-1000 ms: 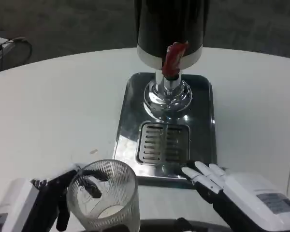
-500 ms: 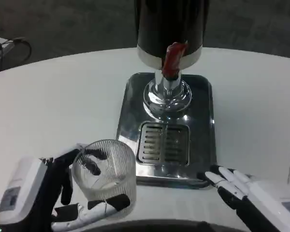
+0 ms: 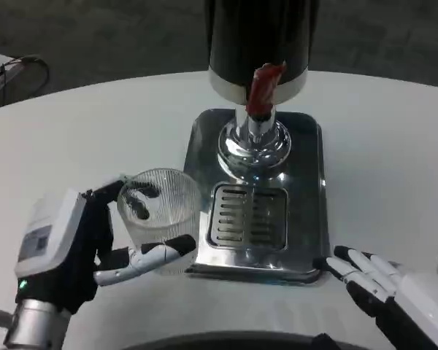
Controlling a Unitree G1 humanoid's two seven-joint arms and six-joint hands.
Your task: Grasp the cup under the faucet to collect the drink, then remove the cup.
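Observation:
A clear ribbed cup (image 3: 160,219) is upright in the air just left of the steel drip tray (image 3: 306,197), held by my left hand (image 3: 80,248), whose fingers wrap around its left and front sides. The black dispenser (image 3: 259,44) rises at the back of the tray, with a red tap lever (image 3: 261,89) above the chrome spout base (image 3: 253,146). The slotted grate (image 3: 248,216) under the tap is bare. My right hand (image 3: 383,284) hovers at the tray's front right corner with its fingers spread and nothing in them.
The white round table (image 3: 95,138) extends left and right of the tray. A white device with a cable (image 3: 4,69) sits at the far left edge. Dark floor lies beyond the table.
My left hand has carried the cup forward, from the table's near edge to beside the tray's left rim. My right hand has slid right and back from the tray's front.

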